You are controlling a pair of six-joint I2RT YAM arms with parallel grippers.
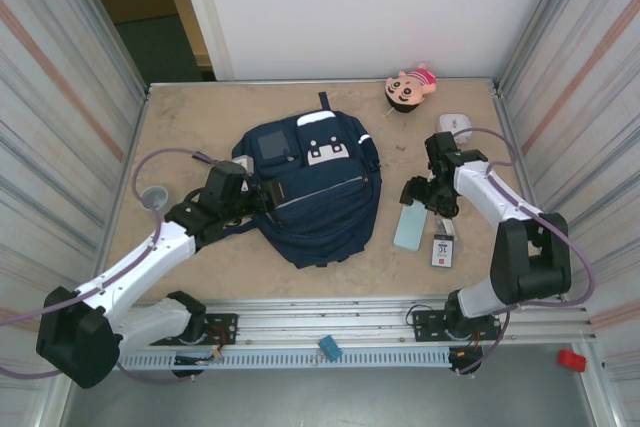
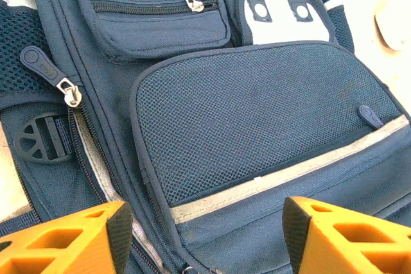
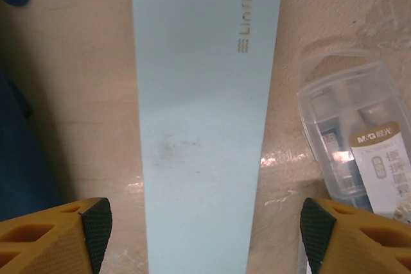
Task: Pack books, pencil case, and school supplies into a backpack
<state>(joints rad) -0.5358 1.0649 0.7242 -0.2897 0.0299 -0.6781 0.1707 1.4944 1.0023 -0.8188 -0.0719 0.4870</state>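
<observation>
**Overhead and wrist views of a two-arm packing cell.** The backpack [image 1: 318,209] lies flat and front side up at the middle of the surface [image 1: 200,127], with its carry loop toward the far wall.

The left tool [image 1: 266,195] hangs over the backpack's left flank. In the left wrist view its two orange fingers [image 2: 70,239] stand wide apart with nothing between them. They sit above the mesh pocket [image 2: 257,120] and the pale stripe below it. Whether they touch the fabric cannot be told. A zipper pull [image 2: 69,92] lies to the left of the pocket.

The pencil case [image 1: 409,230], a slim pale teal rectangle, lies on the surface just right of the backpack's lower right side. It is apart from the backpack, with its long axis running near to far. The right tool [image 1: 418,197] straddles the case with its jaws spread. In the right wrist view a strip of bare surface shows between each black pad [image 3: 96,229] and the case's long edges, so nothing is gripped.

The school-supplies pack [image 1: 443,250], a clear plastic box holding white printed contents, lies just right of the case's near end and does not touch it.

A plush doll [image 1: 410,87] lies at the far edge, a white box [image 1: 455,125] sits near the far right corner, and a grey cup [image 1: 153,195] stands at the left edge.
</observation>
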